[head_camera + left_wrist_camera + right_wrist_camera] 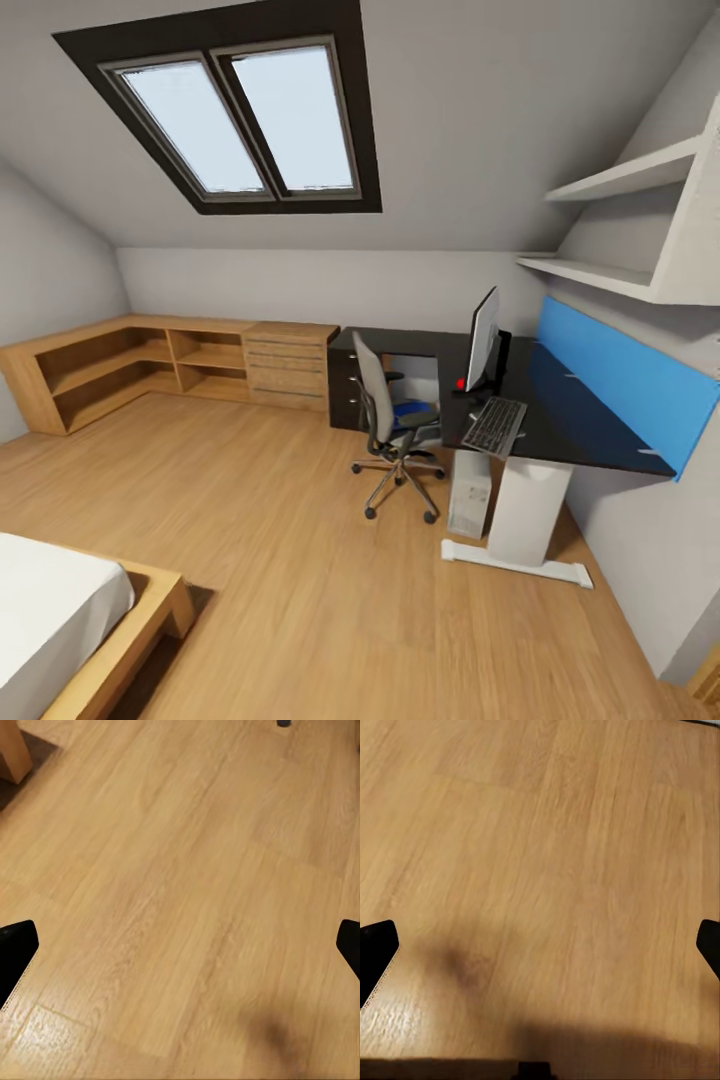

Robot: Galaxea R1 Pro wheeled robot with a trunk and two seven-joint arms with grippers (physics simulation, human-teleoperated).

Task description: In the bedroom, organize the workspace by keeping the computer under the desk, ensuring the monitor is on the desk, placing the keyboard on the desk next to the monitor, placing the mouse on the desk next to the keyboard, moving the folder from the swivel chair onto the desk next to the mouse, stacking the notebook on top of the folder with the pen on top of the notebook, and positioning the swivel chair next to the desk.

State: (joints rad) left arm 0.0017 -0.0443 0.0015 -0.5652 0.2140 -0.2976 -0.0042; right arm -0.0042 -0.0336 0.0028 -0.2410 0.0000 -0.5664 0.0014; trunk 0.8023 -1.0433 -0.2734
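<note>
In the head view the desk with its black top stands against the right wall. On it are the black monitor and, in front of it, the keyboard. The pale computer stands on the floor under the desk, beside its white leg. The grey swivel chair is at the desk's inner corner, and the blue folder lies on its seat. Mouse, notebook and pen are too small to make out. My left gripper and right gripper are open, both over bare wood floor.
Light-wood shelving and a drawer chest line the back wall. A bed takes up the near left corner. Wall shelves and a blue wall panel hang over the desk. A wide stretch of wood floor lies between me and the chair.
</note>
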